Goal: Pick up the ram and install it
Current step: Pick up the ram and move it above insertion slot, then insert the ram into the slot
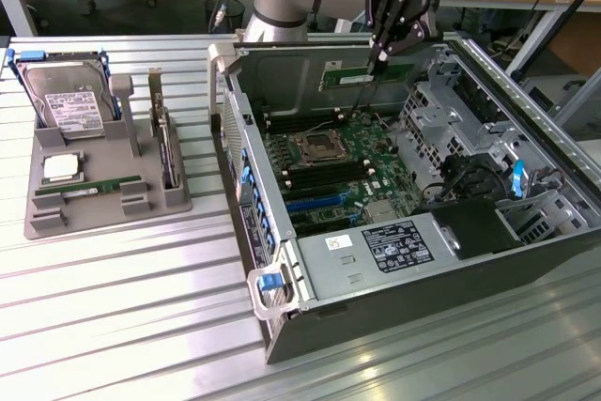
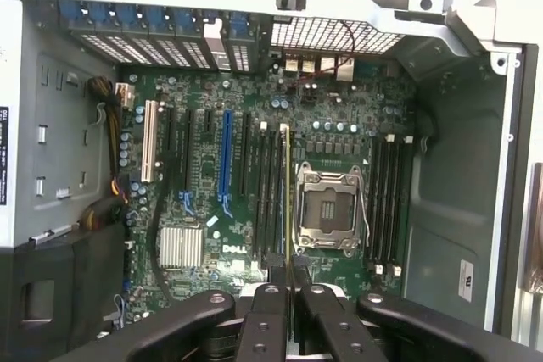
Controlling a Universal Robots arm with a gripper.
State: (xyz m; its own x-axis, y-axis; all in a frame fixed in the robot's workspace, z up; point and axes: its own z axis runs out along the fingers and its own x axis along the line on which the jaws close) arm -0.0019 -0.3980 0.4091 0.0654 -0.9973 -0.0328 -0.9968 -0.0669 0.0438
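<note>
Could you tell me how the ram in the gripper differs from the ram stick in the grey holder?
The ram is clamped in the gripper above the computer case; the second ram stick sits in a slot of the grey holder, on the exterior view's left. The ram hangs edge-down over the motherboard; the second ram stick is outside the case. Both are long, narrow green boards.

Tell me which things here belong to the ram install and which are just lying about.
In the job: ram, clamped in the gripper; memory slots on the motherboard; open computer case.
Lying about: hard drive, processor chip, upright expansion card, second memory stick, all in the grey tray.
</note>
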